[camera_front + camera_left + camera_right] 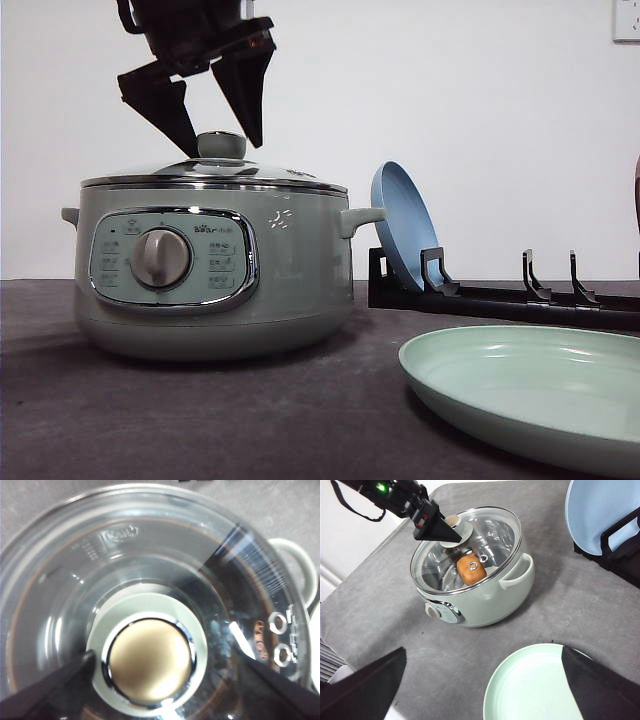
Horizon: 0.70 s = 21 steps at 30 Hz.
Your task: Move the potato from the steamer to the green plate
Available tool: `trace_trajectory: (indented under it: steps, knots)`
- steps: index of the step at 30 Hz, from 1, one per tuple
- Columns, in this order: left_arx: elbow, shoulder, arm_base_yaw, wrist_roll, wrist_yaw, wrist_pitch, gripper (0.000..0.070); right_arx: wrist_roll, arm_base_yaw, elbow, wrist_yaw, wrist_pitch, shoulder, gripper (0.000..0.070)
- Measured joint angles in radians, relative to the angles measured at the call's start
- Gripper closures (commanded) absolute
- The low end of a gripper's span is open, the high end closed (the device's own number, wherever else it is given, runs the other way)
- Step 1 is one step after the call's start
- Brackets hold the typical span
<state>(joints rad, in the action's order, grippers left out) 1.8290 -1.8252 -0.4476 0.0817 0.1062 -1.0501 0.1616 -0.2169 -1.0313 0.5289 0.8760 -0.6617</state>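
Left gripper (218, 138) spread wide, nothing held, hanging just above lid knob (221, 145), w/ one finger either side, not touching. Knob sits centre of glass lid (470, 545), lid closed on steamer (290, 270). Potato (471, 569) inside steamer, seen thru glass. Steamer on grey desk (150, 420), dial facing front. Green plate (530, 390) on desk, near steamer's right, apart from it. Blue plate (400, 225) upright in black rack (500, 300) behind. Right gripper (482, 690) wide open, nothing held, high over green plate.
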Motion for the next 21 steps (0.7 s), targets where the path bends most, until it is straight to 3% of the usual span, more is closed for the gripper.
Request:
trace_trajectory:
  steps: [8, 14, 21]
  knots:
    - [0.000, -0.001, 0.001, 0.006, -0.006, 0.014, 0.0396, 0.000, 0.000, 0.000, 0.000, 0.016, 0.000, 0.0070]
    - [0.002, -0.001, 0.002, 0.018, -0.014, 0.014, 0.0691, 0.000, 0.000, 0.000, 0.000, 0.019, 0.000, 0.0070]
    - [0.003, -0.001, 0.002, 0.029, -0.014, 0.013, 0.0700, 0.000, 0.000, 0.000, 0.000, 0.021, 0.000, 0.0070]
